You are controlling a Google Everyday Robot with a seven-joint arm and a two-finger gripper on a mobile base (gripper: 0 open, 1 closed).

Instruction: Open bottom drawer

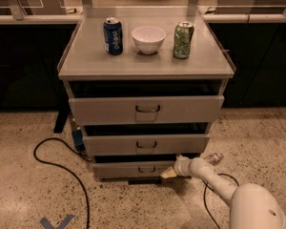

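We see the gripper low down near the floor, at the right end of the bottom drawer and right against its front; it is open, but whether it has hold of anything, we cannot tell. Its pale arm runs away to the lower right. The drawer's handle sits just left of the gripper. A dark gap shows above that front. Above it come the middle drawer and the top drawer, each with a gap over it too. On the cabinet top stand a blue can, a bowl and a green can. A cable loops over the floor to the left.
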